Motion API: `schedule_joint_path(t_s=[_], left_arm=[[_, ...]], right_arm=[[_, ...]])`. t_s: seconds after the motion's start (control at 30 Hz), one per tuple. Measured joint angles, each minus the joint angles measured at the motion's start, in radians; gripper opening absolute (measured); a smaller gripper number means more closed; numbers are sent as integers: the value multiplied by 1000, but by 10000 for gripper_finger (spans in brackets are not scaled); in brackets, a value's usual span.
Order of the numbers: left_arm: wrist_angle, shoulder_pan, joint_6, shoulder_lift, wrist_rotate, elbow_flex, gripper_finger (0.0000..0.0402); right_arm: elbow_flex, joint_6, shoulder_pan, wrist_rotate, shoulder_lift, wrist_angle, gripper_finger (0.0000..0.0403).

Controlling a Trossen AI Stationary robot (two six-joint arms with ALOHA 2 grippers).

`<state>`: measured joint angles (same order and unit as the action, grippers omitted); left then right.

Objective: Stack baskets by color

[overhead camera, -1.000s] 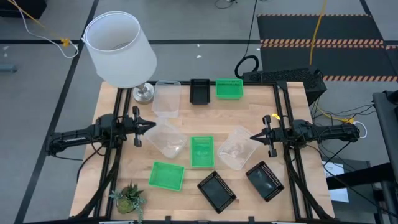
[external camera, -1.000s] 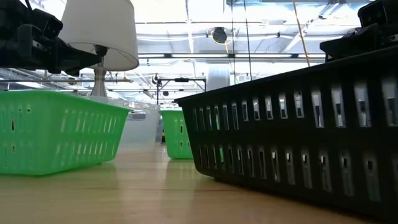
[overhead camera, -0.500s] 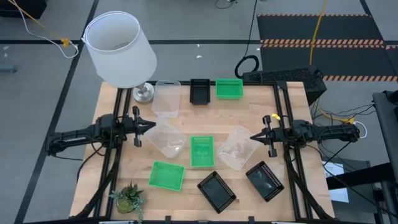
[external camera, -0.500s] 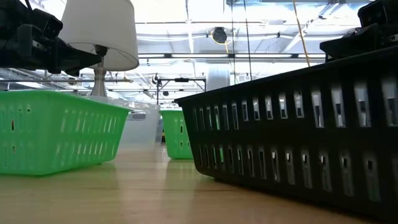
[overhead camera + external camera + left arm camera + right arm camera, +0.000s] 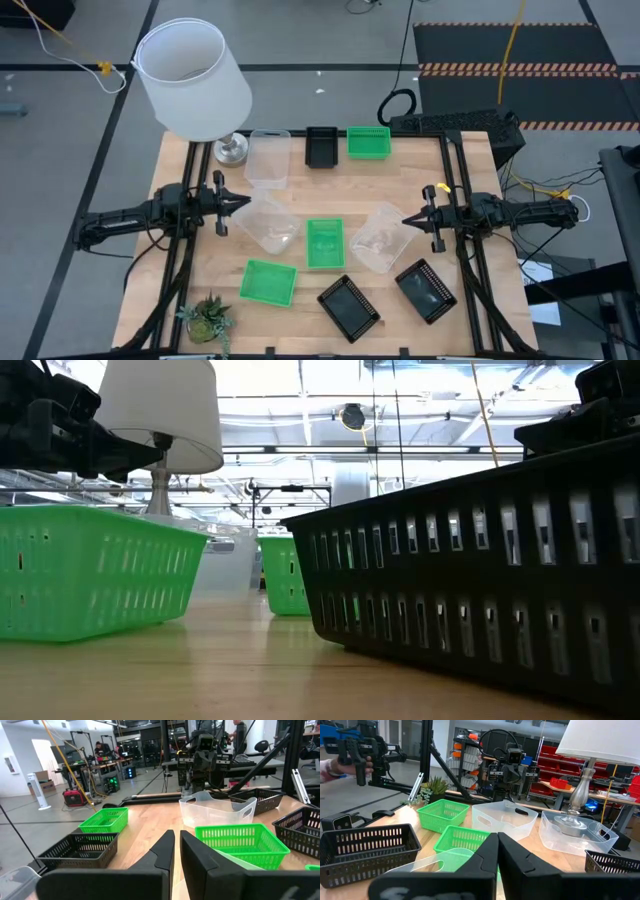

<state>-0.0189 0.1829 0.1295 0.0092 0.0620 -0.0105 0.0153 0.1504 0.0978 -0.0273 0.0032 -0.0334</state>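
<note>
Nine baskets rest on their bottoms on the wooden table. Along the far edge stand a clear basket [image 5: 268,157], a black basket [image 5: 321,146] and a green basket [image 5: 368,142]. In the middle sit a clear one [image 5: 265,223], a green one [image 5: 324,243] and another clear one [image 5: 380,237]. Toward the near edge lie a green one [image 5: 268,282] and two black ones [image 5: 348,306] [image 5: 426,290]. My left gripper [image 5: 243,201] hovers level at the left, shut and holding nothing [image 5: 177,837]. My right gripper [image 5: 406,220] hovers level at the right, shut and holding nothing [image 5: 497,840].
A lamp with a big white shade [image 5: 192,78] stands on its metal base [image 5: 231,150] at the far left corner. A small potted plant [image 5: 207,318] sits at the near left corner. A bare strip of table [image 5: 300,195] lies between the far row and the middle baskets.
</note>
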Motion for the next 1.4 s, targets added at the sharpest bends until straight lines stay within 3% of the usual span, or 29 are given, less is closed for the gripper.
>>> schedule_joint_path(t_s=[0.33, 0.5, 0.73, 0.93, 1.4], left_arm=[[0, 0, -3, 0, 0, 0, 33], [-42, 0, -73, 0, 3, 0, 33], [-50, -1, -92, 8, 44, -65, 5], [84, -1, -107, 78, 51, -263, 4], [609, 0, -88, 459, 52, -973, 5]], right_arm=[[0, 0, 0, 0, 0, 0, 2], [0, 0, 0, 0, 0, 0, 2], [0, 0, 0, 0, 0, 0, 2], [0, 0, 0, 0, 0, 0, 2], [0, 0, 0, 0, 0, 0, 2]])
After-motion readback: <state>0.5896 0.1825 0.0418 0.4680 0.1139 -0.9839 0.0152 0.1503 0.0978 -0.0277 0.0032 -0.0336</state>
